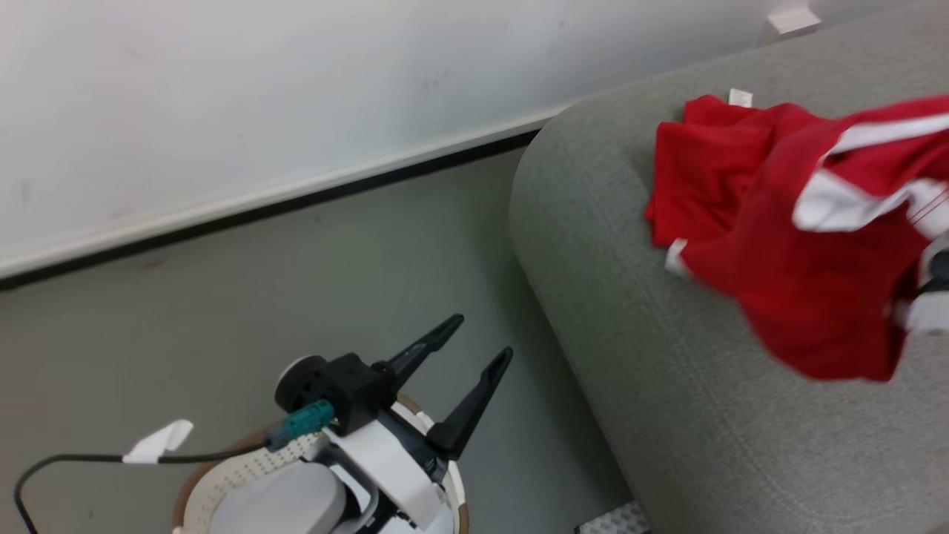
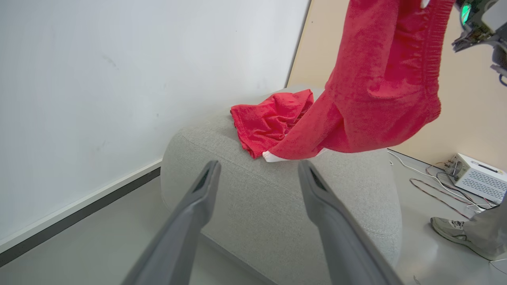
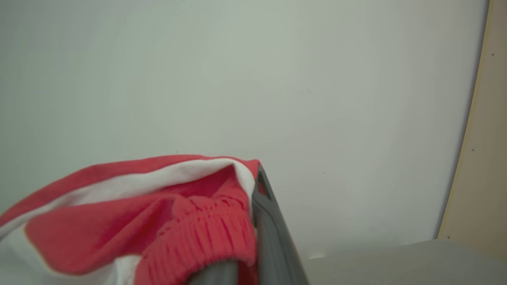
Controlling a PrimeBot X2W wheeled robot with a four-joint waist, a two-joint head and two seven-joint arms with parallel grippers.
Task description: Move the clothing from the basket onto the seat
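One piece of red clothing (image 1: 704, 178) lies crumpled on the grey seat (image 1: 667, 415), also visible in the left wrist view (image 2: 273, 118). A second red garment with white panels (image 1: 815, 297) hangs in the air above the seat (image 2: 277, 206), its lower hem just over the cushion (image 2: 384, 91). My right gripper (image 3: 253, 178) is shut on this garment's ribbed edge, with cloth draped over one finger. My left gripper (image 1: 480, 337) is open and holds nothing. It hovers above the basket (image 1: 222, 475), left of the seat, with its fingers (image 2: 206, 186) pointing at the seat. The basket's inside is hidden by my arm.
A white wall with a dark baseboard (image 1: 259, 211) runs behind the grey floor. Right of the seat lie a white box (image 2: 475, 176) and loose cables (image 2: 431, 186). A person's shoe (image 2: 447, 229) stands there too.
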